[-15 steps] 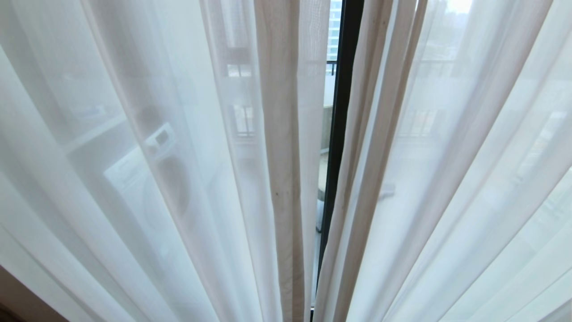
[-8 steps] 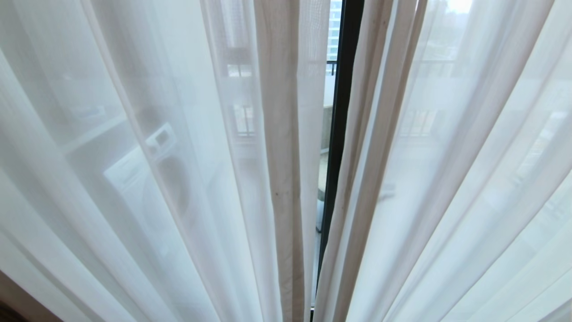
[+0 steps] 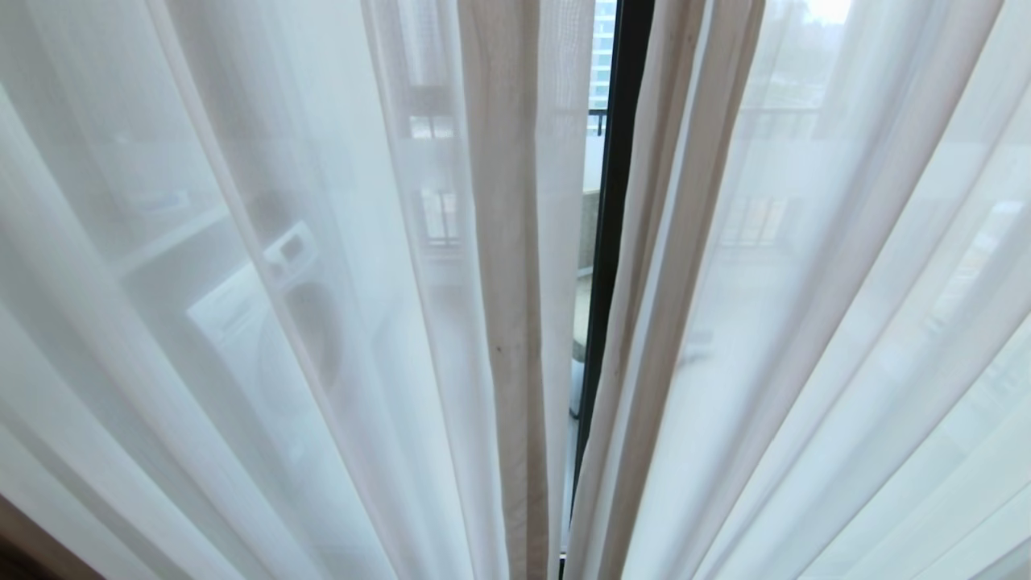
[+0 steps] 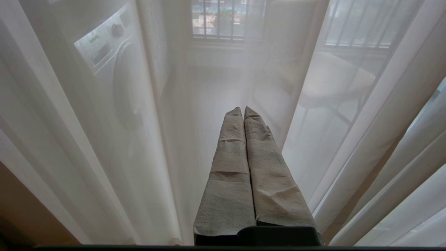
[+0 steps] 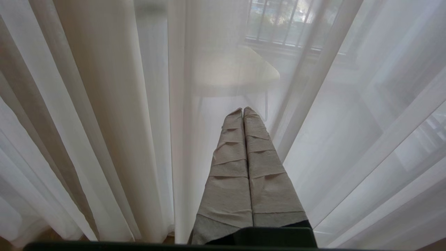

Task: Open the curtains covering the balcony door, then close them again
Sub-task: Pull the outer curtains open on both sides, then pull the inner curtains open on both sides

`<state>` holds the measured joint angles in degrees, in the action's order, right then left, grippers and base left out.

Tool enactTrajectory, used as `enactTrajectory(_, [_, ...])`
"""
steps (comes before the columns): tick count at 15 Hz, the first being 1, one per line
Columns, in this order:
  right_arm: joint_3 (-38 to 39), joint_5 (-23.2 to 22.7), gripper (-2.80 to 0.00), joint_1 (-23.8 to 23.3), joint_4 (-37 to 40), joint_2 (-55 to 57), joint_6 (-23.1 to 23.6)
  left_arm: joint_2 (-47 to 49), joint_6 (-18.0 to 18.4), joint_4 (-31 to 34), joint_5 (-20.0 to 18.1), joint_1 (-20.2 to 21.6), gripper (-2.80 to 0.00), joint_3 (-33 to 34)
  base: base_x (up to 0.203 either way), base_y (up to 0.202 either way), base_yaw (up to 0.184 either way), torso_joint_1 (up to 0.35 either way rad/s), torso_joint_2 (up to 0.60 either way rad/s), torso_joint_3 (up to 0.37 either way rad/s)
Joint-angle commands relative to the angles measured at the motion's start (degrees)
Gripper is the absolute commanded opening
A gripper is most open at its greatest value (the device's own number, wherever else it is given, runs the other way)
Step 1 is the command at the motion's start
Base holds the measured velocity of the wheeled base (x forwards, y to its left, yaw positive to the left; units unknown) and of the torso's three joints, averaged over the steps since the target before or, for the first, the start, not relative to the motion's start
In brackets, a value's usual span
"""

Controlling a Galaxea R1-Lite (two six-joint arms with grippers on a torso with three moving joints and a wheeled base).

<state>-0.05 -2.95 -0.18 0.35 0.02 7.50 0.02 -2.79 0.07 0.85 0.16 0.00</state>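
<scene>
Left tool (image 4: 243,111): wrapped fingers pressed together, holding nothing. Right tool (image 5: 243,111): same, fingers together, empty. Neither arm shows in head view. Curtains (image 3: 499,290) hang directly ahead of both tools, folds running floor to ceiling. Sheers drawn nearly together; narrow gap between them exposes black frame of balcony door (image 3: 616,201). Which tool sits nearer gap: cannot tell. Likely next: catch sheer edges at gap, sweep outward.
</scene>
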Motion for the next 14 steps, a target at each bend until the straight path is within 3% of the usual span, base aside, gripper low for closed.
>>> enactTrajectory(1, [0.0, 0.0, -2.80, 0.0, 0.0, 0.0, 0.1, 0.0, -0.1, 0.0, 0.0, 0.0, -2.80, 0.0, 0.000, 0.000, 0.000, 0.000, 0.00, 0.000])
enactTrajectory(9, [0.0, 0.0, -2.80, 0.0, 0.0, 0.0, 0.1, 0.0, 0.0, -0.2, 0.0, 0.0, -2.80, 0.0, 0.000, 0.000, 0.000, 0.000, 0.00, 0.000])
enactTrajectory(14, [0.0, 0.0, -2.80, 0.0, 0.0, 0.0, 0.1, 0.0, -1.5, -0.8, 1.6, 0.0, -2.80, -9.6, 0.000, 0.000, 0.000, 0.000, 0.00, 0.000])
